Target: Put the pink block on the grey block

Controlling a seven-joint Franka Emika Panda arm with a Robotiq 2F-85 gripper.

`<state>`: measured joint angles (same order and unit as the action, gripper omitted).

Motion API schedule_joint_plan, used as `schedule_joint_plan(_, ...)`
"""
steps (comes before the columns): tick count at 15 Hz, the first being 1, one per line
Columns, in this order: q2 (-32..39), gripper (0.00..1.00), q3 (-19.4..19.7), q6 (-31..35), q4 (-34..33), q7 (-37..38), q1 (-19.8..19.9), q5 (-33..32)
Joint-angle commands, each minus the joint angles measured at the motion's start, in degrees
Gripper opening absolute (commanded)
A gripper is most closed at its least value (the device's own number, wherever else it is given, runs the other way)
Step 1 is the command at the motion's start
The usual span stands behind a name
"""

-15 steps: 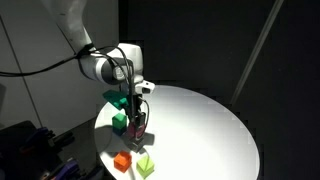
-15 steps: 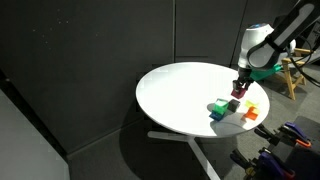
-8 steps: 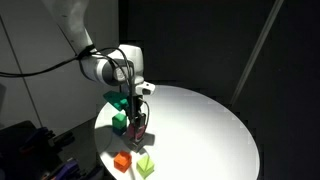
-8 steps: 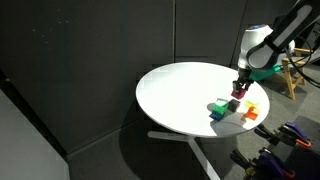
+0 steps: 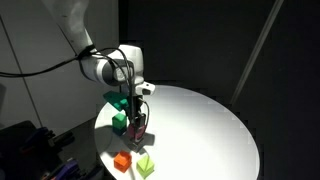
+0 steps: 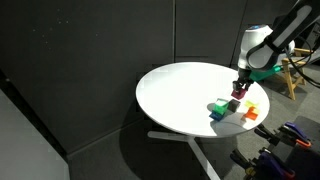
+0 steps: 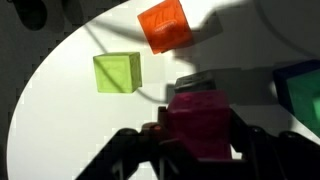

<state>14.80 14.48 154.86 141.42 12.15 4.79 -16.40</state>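
Note:
In the wrist view my gripper (image 7: 198,138) is shut on the pink block (image 7: 197,112), one finger on each side of it. A strip of the grey block (image 7: 195,81) shows just beyond the pink block, which hides the rest of it. I cannot tell whether the two blocks touch. In both exterior views the gripper (image 5: 138,122) (image 6: 239,90) points straight down over the table edge near the other cubes, with the pink block (image 5: 139,128) between its fingers.
An orange cube (image 7: 164,25) (image 5: 122,161) and a yellow-green cube (image 7: 118,72) (image 5: 146,165) lie close by. A green cube (image 7: 301,92) (image 5: 119,121) (image 6: 218,108) sits beside the gripper. The round white table (image 5: 200,130) drops off just past the cubes.

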Motion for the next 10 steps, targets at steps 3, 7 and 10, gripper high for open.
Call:
schedule_joint_plan(3, 0.31, 0.33, 0.66, -0.45, -1.05, 0.52, -0.40, -0.48)
schedule_joint_plan(7, 0.75, 0.33, 1.05, -0.54, -1.81, 1.03, -0.67, -1.10)
schedule_joint_plan(10, 1.30, 0.33, 1.22, -0.45, -2.31, 1.15, -0.87, -1.32)
